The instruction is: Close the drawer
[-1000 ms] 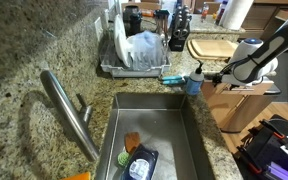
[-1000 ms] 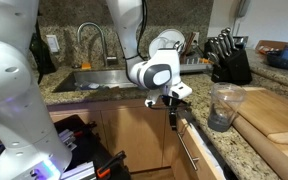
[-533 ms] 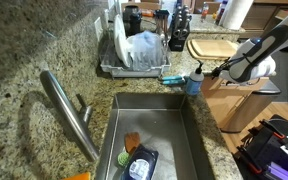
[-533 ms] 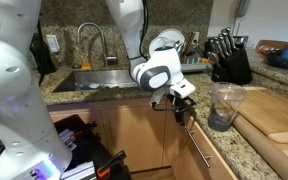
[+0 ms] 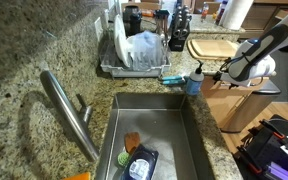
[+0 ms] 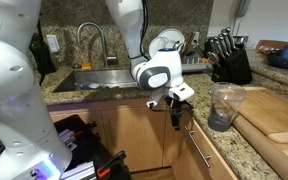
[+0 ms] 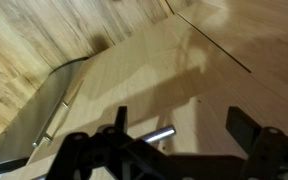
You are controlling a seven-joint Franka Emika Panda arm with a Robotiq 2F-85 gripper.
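Only your wrist view shows the black two-finger gripper [image 7: 179, 118] spread wide and holding nothing, with a silver bar handle [image 7: 161, 133] between its fingers. In an exterior view the light brown wooden drawer [image 6: 199, 155] sits far right, tight under the speckled granite counter [image 6: 246, 142] edge, with a wooden cabinet front below.

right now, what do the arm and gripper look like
The arm is glossy white with rounded segments and a round, dark-ringed wrist housing. The gripper is black, with thin angular jaws. Black cables along the arm can be made out.
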